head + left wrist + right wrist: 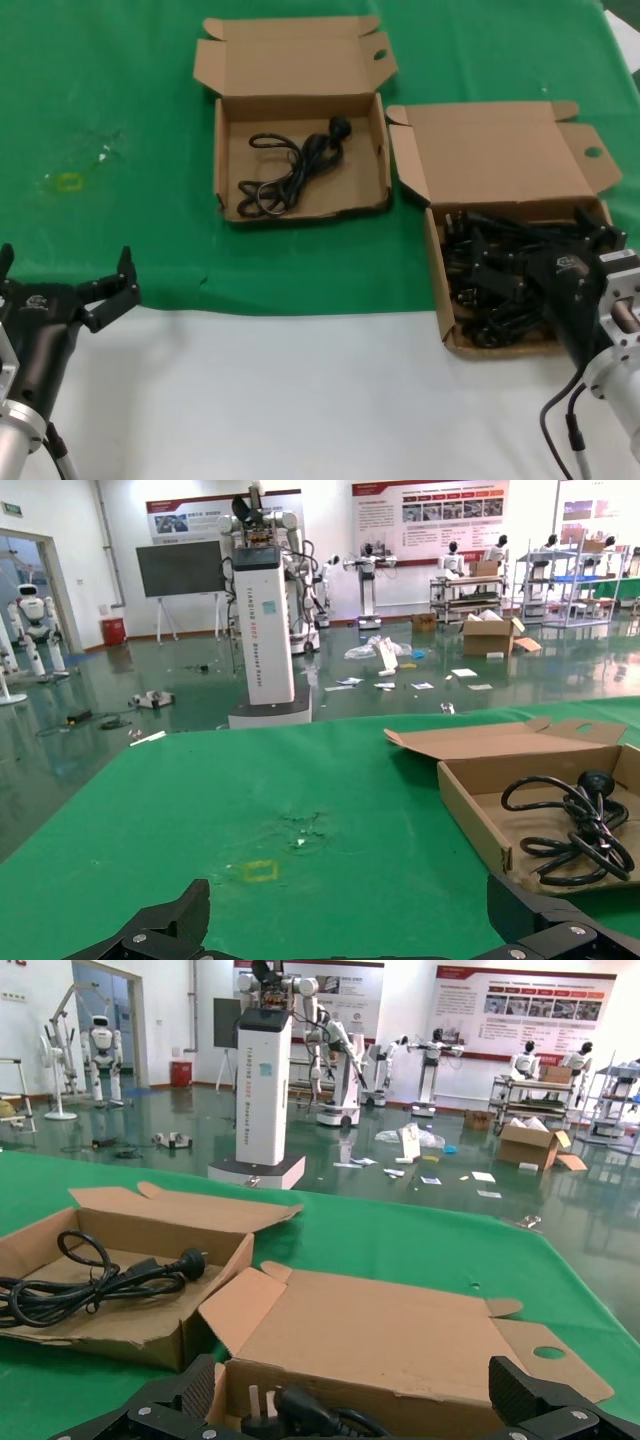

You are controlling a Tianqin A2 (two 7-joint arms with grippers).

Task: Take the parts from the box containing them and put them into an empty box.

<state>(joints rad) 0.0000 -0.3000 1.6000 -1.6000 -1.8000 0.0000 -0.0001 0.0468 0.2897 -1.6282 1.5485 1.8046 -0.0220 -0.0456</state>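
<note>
The box containing the parts (pixel 500 150), with a large squarish lid panel (pixel 400 1330), sits at the right and holds several tangled black power cords (pixel 490 290). My right gripper (pixel 540 250) hovers open low over those cords, nothing between its fingers; a black plug (pixel 300 1410) lies just below it. The other box (pixel 300 95), with a short wide lid, sits farther back at centre and holds one coiled cord (pixel 290 170), also seen from the left wrist as a cord (pixel 580 820). My left gripper (pixel 65 265) is parked open at the near left.
Green cloth (pixel 120 100) covers the far table, with a small yellow mark (pixel 68 182) at the left. A bare white strip (pixel 300 400) runs along the near edge. The two boxes almost touch at their corners.
</note>
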